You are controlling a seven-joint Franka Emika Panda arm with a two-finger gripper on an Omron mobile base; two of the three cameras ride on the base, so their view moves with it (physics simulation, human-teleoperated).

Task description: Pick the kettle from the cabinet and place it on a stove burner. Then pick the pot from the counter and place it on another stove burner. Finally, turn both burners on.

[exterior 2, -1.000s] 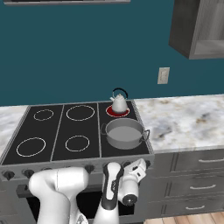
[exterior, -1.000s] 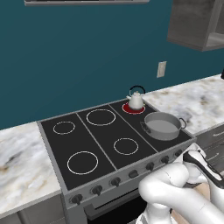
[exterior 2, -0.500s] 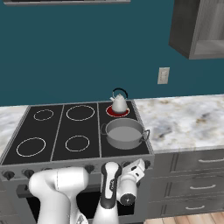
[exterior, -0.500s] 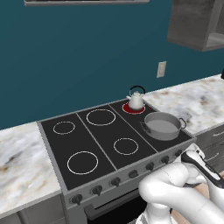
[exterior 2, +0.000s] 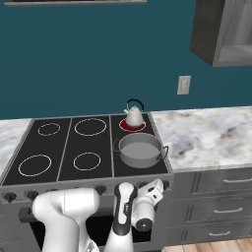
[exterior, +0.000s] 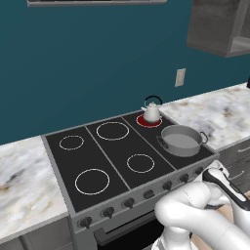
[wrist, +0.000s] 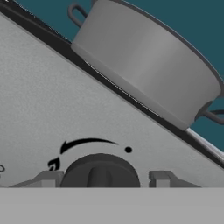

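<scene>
Since the kettle and the pot already sit on the stove, the thing to handle now is a knob. At the left of the right base view, the black cooktop point(exterior 2: 64, 147) has four white rings with nothing on them. In the middle of that view, the kettle point(exterior 2: 134, 117) stands on the back ring, and that burner point(exterior 2: 133, 126) glows red. Just in front of it, the pot point(exterior 2: 140, 150) sits on the next ring, which is not glowing. To the right lies the marble counter point(exterior 2: 206, 138).

In the hand view, the knob point(wrist: 99, 171) is at the bottom middle, with the pot above it at the upper right. The claw point(wrist: 105, 179) is spread apart, with one tip on each side of the knob. I see a small gap on the right side, so it does not look like it is squeezing.

I think the knob is small, hard and a bit smooth. It will not bend or break easily. It should be pinched on its two round sides and turned slowly. A loose pinch could slip off.
</scene>
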